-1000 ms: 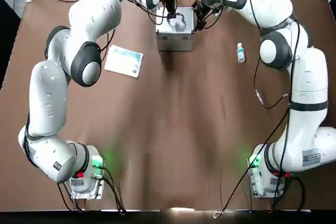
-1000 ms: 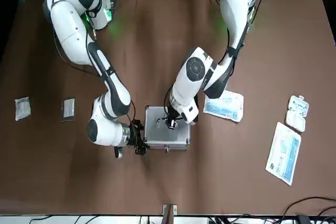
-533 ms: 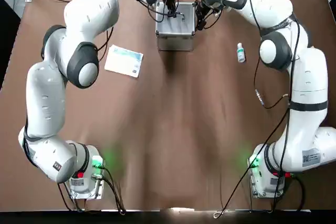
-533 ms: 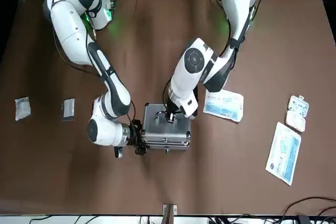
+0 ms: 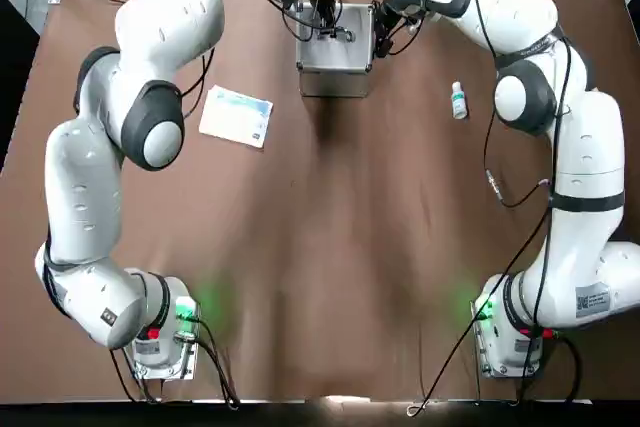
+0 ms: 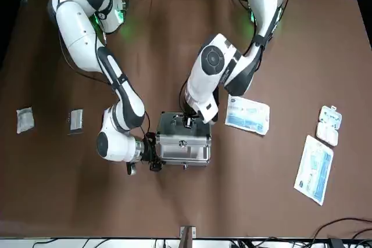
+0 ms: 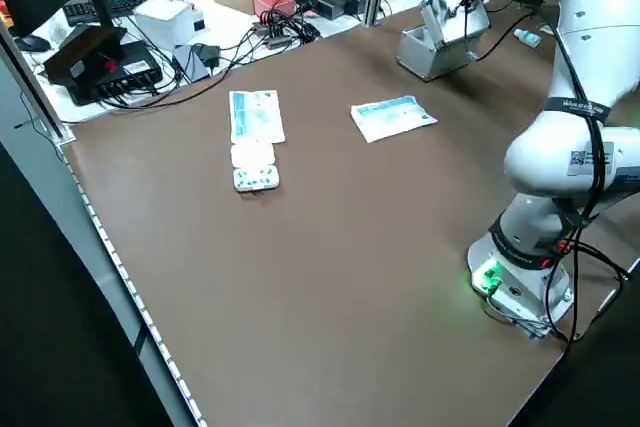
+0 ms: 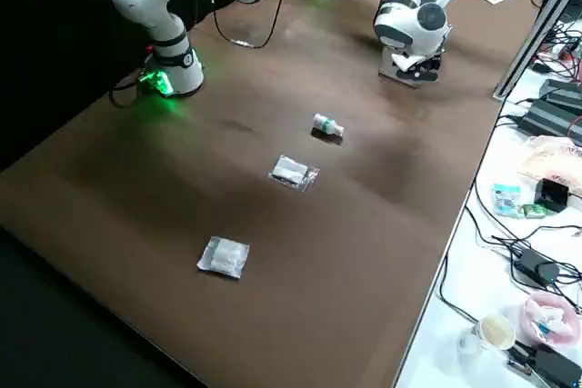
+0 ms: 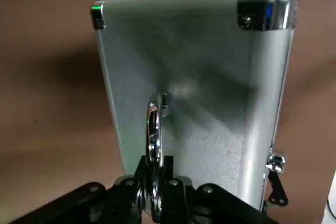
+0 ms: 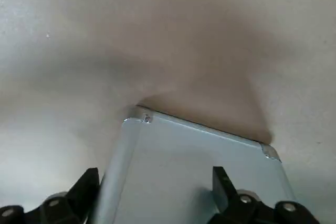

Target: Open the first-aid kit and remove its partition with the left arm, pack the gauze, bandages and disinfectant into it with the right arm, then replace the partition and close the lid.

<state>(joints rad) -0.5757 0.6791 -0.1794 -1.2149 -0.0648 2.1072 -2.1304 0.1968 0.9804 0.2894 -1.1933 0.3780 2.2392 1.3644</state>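
Observation:
The first-aid kit is a silver metal case at the far middle of the table. Its lid is tilted up off the base. My left gripper is shut on the chrome handle on the lid. My right gripper is open, its fingers spread against the case's side on the robot's right. The disinfectant lies on the table to the right of the case. Two small clear packets lie beyond it. The partition is hidden inside the kit.
A blue-white printed packet lies left of the case. Farther left are a long white-blue pouch and a white blister pack. Cables and boxes crowd the bench past the table's far edge.
My left gripper has pulled the handle up and toward the near edge, and the lid has swung up from flat. My right gripper has stayed at the case's side.

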